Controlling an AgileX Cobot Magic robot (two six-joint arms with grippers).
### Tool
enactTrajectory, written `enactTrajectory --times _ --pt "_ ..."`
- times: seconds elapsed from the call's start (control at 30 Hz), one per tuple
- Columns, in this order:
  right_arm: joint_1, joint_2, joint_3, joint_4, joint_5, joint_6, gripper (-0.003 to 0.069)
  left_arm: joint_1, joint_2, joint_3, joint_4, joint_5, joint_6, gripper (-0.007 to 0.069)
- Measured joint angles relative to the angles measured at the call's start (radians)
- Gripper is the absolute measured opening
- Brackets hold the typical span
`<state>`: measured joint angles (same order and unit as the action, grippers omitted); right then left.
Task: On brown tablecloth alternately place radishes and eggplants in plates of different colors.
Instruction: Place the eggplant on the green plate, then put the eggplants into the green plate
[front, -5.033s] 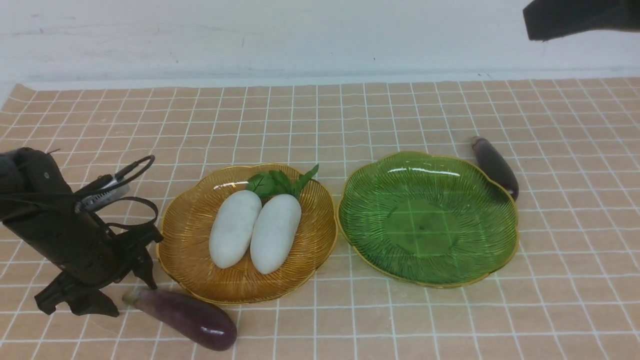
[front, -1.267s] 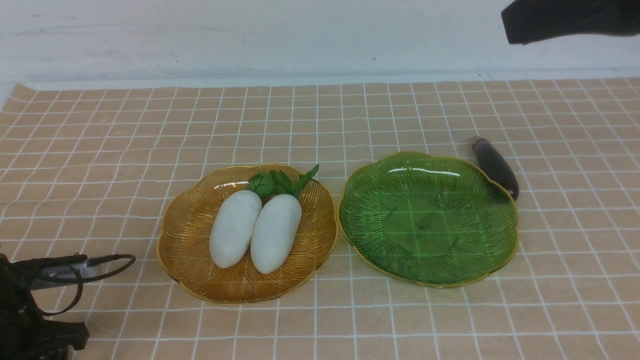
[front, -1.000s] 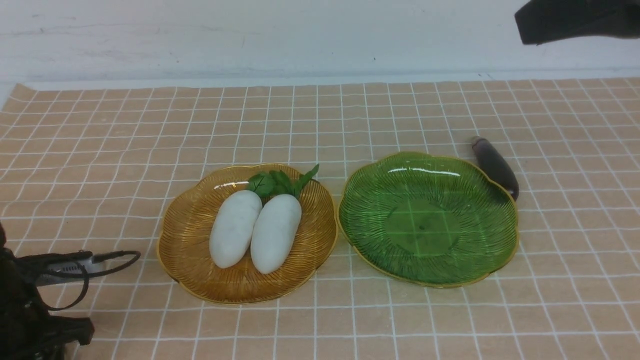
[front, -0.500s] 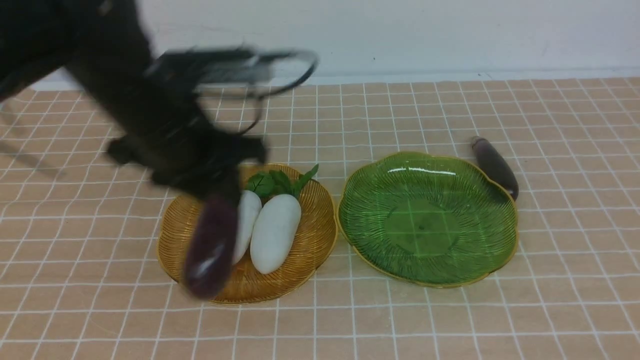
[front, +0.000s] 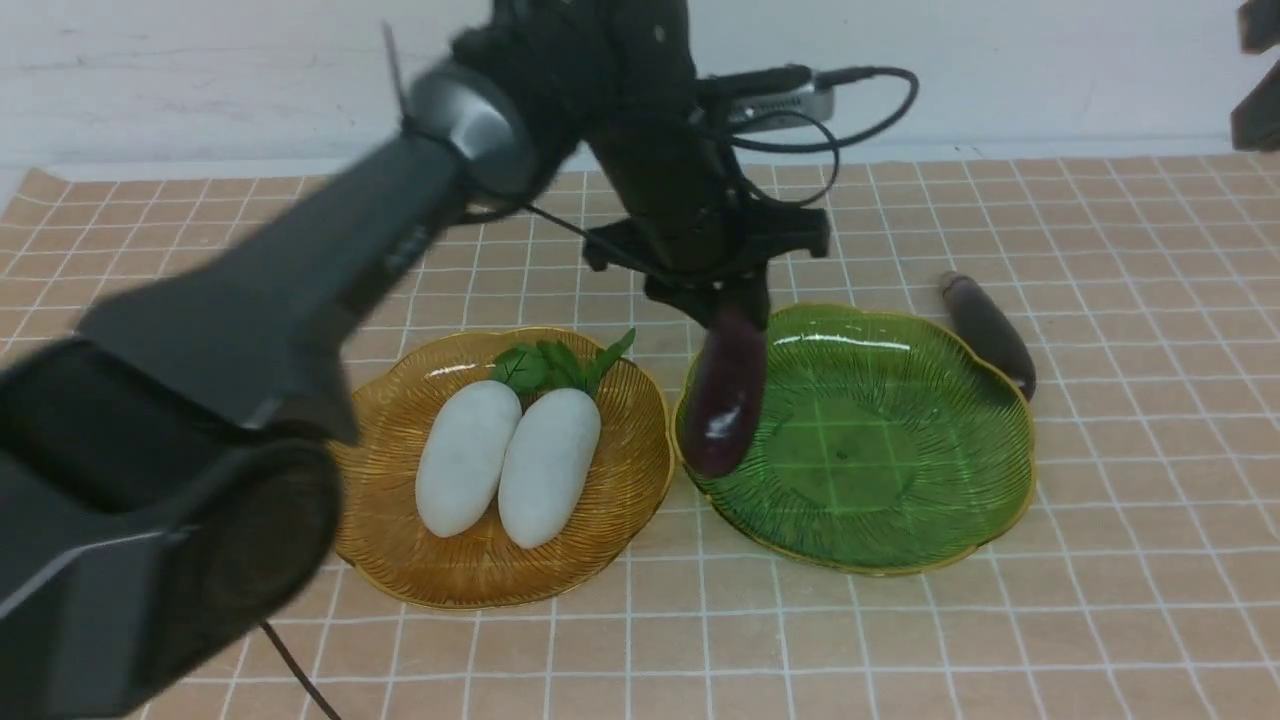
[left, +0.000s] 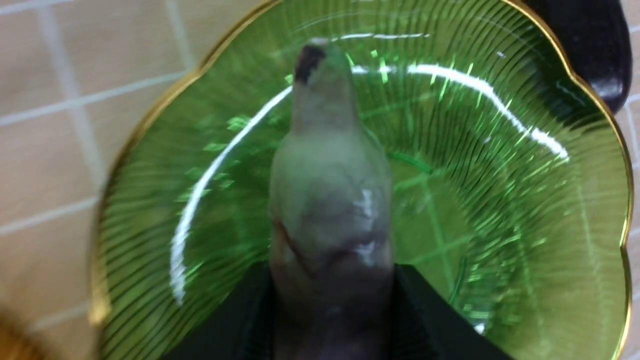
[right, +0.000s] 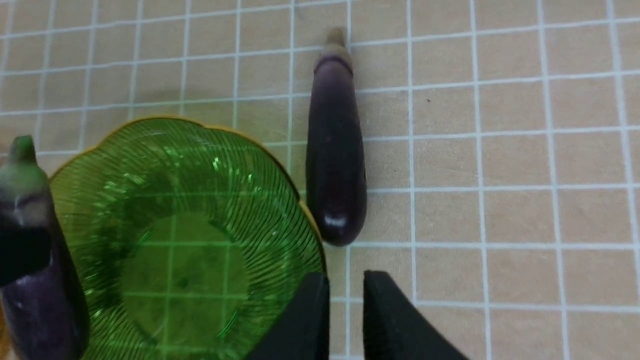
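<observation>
My left gripper (front: 725, 300) holds a dark purple eggplant (front: 722, 400) near its stem end. It hangs tip down over the near-left rim of the green plate (front: 900, 500). In the left wrist view the held eggplant (left: 330, 200) sits between the black fingers (left: 425, 315) above the green plate (left: 525, 200). Two white radishes (front: 505, 455) lie side by side in the amber plate (front: 380, 450). A second eggplant (front: 990, 335) lies on the brown tablecloth (front: 1150, 450) by the green plate's far-right rim. My right gripper (right: 346, 295) hovers high near that eggplant (right: 335, 150), almost shut and holding nothing.
The white wall (front: 250, 80) bounds the cloth at the back. The left arm (front: 300, 270) spans the left half of the front view, hiding the cloth there. Its cable (front: 860, 110) loops above the green plate. A dark piece of the right arm (front: 1260, 110) shows at the top right edge.
The left arm swung up from the near-left corner with the eggplant, passed over the amber plate, and now holds it over the green plate. The right arm drew back toward the right edge.
</observation>
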<state>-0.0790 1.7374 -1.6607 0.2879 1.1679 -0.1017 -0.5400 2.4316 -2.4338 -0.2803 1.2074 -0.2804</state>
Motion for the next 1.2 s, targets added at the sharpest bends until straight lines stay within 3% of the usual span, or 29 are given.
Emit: enactTrajectory --times 0.17,0.33,0.4,0.47,0.57,0.67,0.73,0.77,0.8,0.83,1.1,1.2 --pt "0.000 0.156 0.000 0.076 -0.106 -0.039 0.0250 -0.003 0.050 -0.018 -0.048 -0.039 0.043 0.0355" --pt "0.005 0.264 0.000 0.172 -0.267 -0.103 0.0463 -0.003 0.050 -0.041 -0.051 -0.009 0.057 0.0549" --pt "0.029 0.325 0.000 0.194 -0.359 -0.150 0.0550 -0.003 0.049 -0.079 -0.047 0.025 0.056 0.0571" --pt "0.058 0.385 -0.001 0.194 -0.433 -0.189 0.0583 -0.002 0.049 -0.122 -0.043 0.034 0.045 0.0558" --pt "0.086 0.452 -0.022 0.200 -0.485 -0.211 0.0590 0.003 0.031 -0.172 -0.034 0.040 0.044 0.0459" --pt "0.103 0.531 -0.074 0.204 -0.499 -0.215 0.0567 0.005 -0.009 -0.185 -0.012 0.041 0.050 0.0269" --pt "0.104 0.563 -0.097 0.205 -0.493 -0.195 0.0484 0.005 -0.038 -0.188 0.028 0.044 0.078 0.0084" --pt "0.104 0.568 -0.100 0.201 -0.492 -0.180 0.0395 0.005 -0.051 -0.188 0.040 0.044 0.084 0.0037" --pt "0.104 0.569 -0.102 0.191 -0.486 -0.169 0.0319 0.005 -0.061 -0.188 0.047 0.044 0.088 0.0020" --pt "0.104 0.568 -0.108 0.173 -0.476 -0.158 0.0307 0.005 -0.073 -0.188 0.052 0.045 0.091 0.0005" --pt "0.053 0.411 -0.295 0.106 -0.248 -0.087 0.0321 0.005 -0.137 -0.161 0.060 0.048 0.128 -0.0003" --pt "0.050 0.282 -0.343 0.132 -0.076 -0.039 0.0321 0.005 -0.175 -0.076 0.063 0.048 0.134 -0.0003"
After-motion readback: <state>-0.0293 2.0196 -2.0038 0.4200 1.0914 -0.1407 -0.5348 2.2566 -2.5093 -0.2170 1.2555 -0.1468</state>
